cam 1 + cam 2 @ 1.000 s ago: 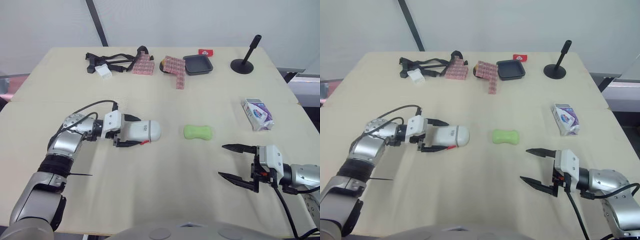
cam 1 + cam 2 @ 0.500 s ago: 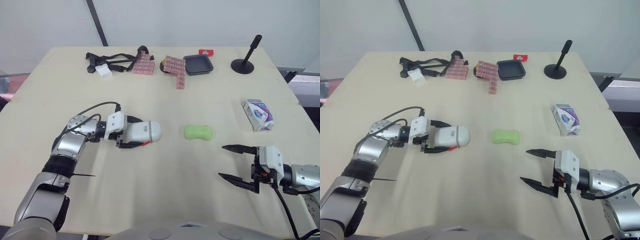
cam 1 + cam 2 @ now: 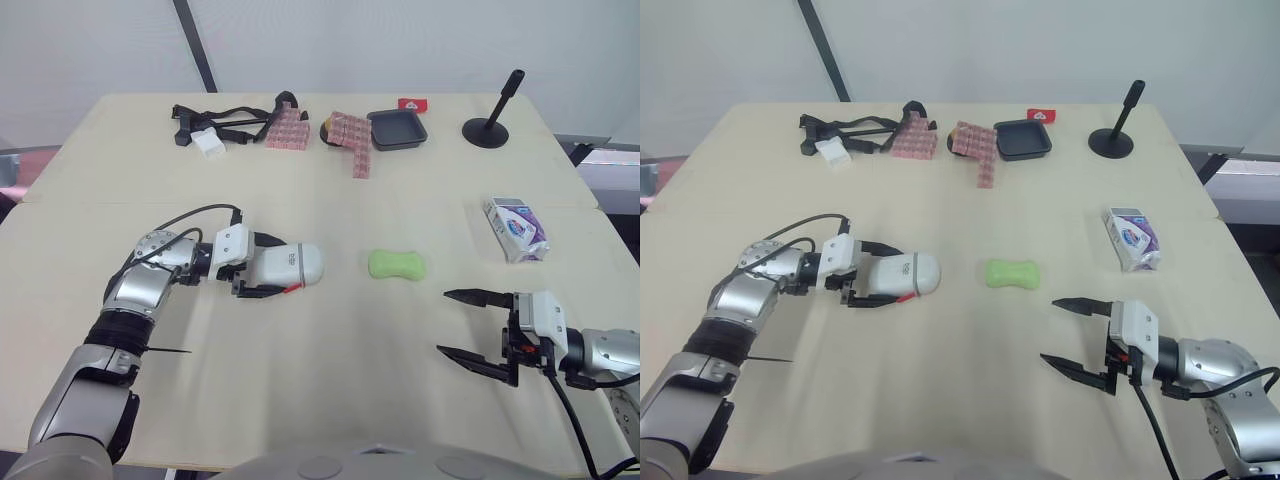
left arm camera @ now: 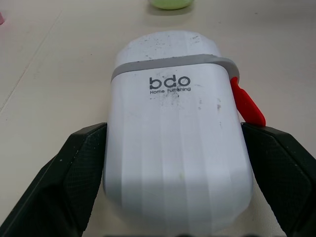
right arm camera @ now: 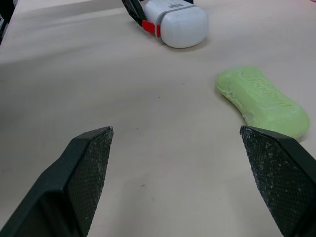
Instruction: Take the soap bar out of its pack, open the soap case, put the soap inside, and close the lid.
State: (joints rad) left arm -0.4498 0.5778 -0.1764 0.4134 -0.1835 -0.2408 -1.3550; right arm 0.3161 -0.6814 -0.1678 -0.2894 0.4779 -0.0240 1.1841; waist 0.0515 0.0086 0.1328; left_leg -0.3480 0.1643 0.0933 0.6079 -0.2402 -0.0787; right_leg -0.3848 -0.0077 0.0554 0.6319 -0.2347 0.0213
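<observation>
Left eye view, nearest: right gripper [image 3: 444, 321] spread wide, empty, just above the counter [image 3: 330, 380]. Farther on, bare green soap bar [image 3: 396, 265] lying mid-counter. Near it, white soap case [image 3: 290, 263], lid shut, clamped in left gripper [image 3: 272, 265]. Beyond, soap pack [image 3: 516, 228] toward the right edge.

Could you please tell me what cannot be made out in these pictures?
- Red latch on the soap case: left wrist view, one end hidden behind a finger of the left gripper; fastened or not is unclear.
- Soap bar: left wrist view, cut off by the picture's edge.
- Soap pack: eye views, too small to tell whether it is open or empty.
</observation>
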